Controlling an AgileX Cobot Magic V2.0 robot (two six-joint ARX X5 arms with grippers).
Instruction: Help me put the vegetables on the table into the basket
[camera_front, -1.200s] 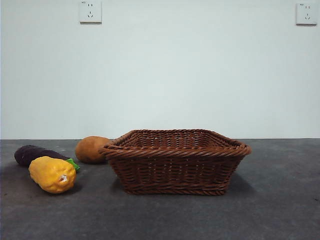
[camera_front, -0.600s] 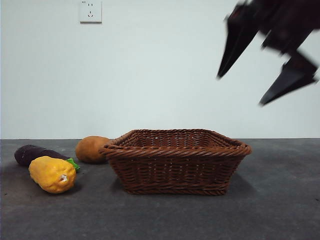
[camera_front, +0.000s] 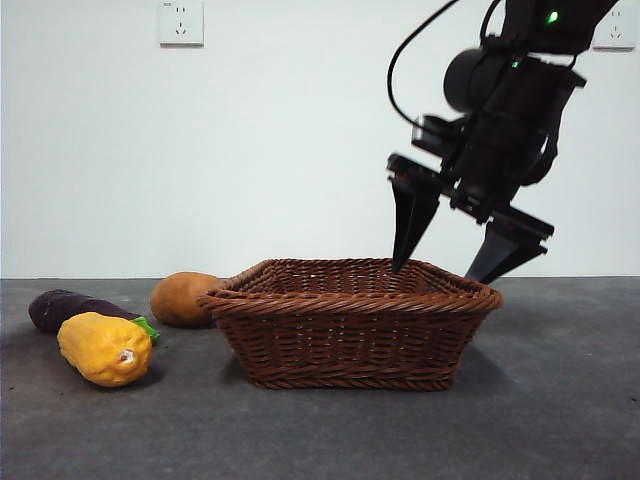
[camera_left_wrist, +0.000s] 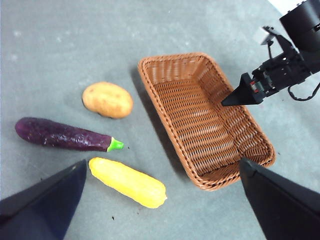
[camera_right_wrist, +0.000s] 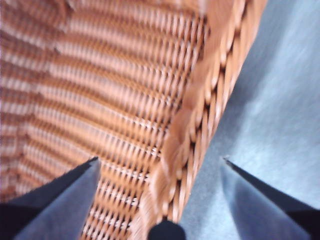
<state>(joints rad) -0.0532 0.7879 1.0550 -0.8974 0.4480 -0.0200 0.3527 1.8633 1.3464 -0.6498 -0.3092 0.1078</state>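
On the mottled grey surface (camera_front: 560, 420), the woven brown wicker basket (camera_front: 350, 325) has its braided rim between the spread, empty jaws of the right pincer (camera_front: 458, 262), while the glossy purple eggplant (camera_left_wrist: 62, 135), bumpy yellow corn (camera_left_wrist: 127, 182) and rounded potato (camera_left_wrist: 107, 99) lie beside it, below the wide-open left pincer (camera_left_wrist: 162, 172).

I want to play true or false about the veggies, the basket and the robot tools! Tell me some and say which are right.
1. The basket has nothing in it. True.
2. The eggplant is already inside the basket. False: it lies on the table, beside the yellow corn.
3. The right tool is open, one jaw on each side of the basket's rim. True.
4. The left tool is gripping the potato. False: it is open, holds nothing and is up above the vegetables.
5. All three vegetables lie on the same side of the basket. True.
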